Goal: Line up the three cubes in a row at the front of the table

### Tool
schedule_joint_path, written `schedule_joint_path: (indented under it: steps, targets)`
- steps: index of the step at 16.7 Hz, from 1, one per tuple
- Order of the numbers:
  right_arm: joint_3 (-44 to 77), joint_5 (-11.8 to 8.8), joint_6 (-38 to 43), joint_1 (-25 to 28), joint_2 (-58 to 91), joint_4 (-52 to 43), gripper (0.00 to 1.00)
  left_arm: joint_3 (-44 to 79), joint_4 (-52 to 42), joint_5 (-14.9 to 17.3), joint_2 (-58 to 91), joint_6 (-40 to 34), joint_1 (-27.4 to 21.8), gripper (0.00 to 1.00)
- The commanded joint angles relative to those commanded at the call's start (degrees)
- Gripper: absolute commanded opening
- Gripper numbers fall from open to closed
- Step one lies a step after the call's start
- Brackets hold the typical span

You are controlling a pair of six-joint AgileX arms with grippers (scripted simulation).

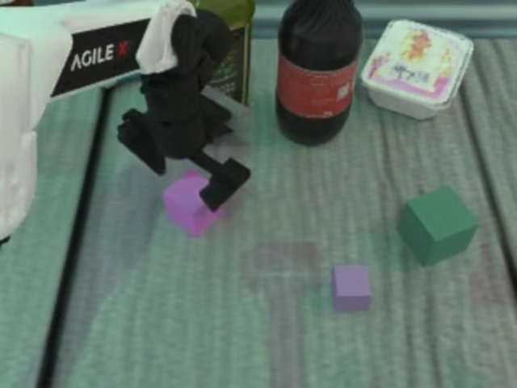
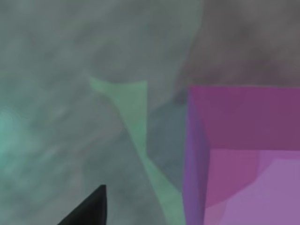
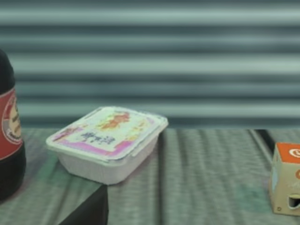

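Observation:
The magenta-pink cube [image 1: 187, 208] lies at the table's [image 1: 266, 339] left middle. My left gripper [image 1: 190, 174] hangs open just above it, one finger on each side and neither touching. In the left wrist view the cube [image 2: 243, 154] fills the picture's right side, with a gap between it and the one dark fingertip [image 2: 93, 208] that shows. The small lavender cube [image 1: 351, 288] sits toward the front, right of centre. The larger dark green cube [image 1: 437, 225] stands behind it, further right. Of my right gripper only one dark fingertip [image 3: 91, 208] shows, set wide with nothing by it; that arm is outside the top view.
At the back stand a dark bottle with a red label [image 1: 317, 73], a green bottle [image 1: 234, 40] behind my left arm, and a white lidded food tub [image 1: 417, 69]. The right wrist view also shows an orange and tan carton [image 3: 286, 180].

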Motion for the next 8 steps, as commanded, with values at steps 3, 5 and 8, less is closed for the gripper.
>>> schedule_joint_path:
  steps: [3, 5, 8]
  targets:
    - [0.0, 0.0, 0.0, 0.0, 0.0, 0.0, 1.0, -4.19, 6.45, 0.02, 2.11, 0.06, 0.04, 1.0]
    - [0.0, 0.0, 0.0, 0.0, 0.0, 0.0, 1.0, -5.63, 8.47, 0.03, 2.88, 0.09, 0.04, 1.0]
    - [0.0, 0.0, 0.0, 0.0, 0.0, 0.0, 1.0, -5.72, 8.59, 0.03, 2.93, 0.09, 0.04, 1.0]
